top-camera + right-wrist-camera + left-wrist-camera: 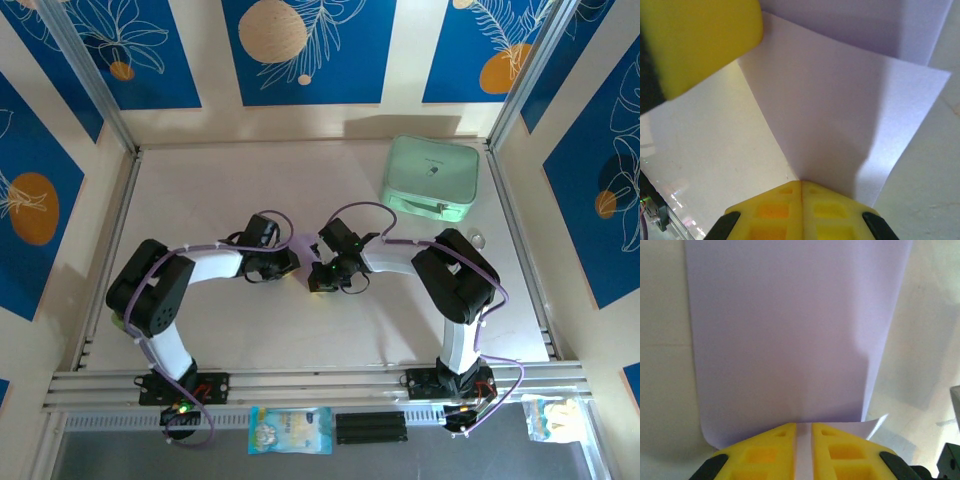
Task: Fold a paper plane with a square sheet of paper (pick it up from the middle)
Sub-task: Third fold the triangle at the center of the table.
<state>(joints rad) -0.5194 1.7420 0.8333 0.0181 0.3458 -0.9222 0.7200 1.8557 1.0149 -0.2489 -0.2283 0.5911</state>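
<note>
While the top view hides most of the sheet of paper behind both wrists at frame ctr, the wrist cams show it plainly. Left wrist cam: left gripper at bottom edge, lilac paper visible through the gap btwn its part-open fingers, sheet running up the frame. Right wrist cam: right gripper pressed tight on the paper's near edge; another yellow finger upper left. Mint-green case sits upper right in top view, well apart.

Cream tabletop; blue floral wall panels on three sides; aluminium frame rails.
</note>
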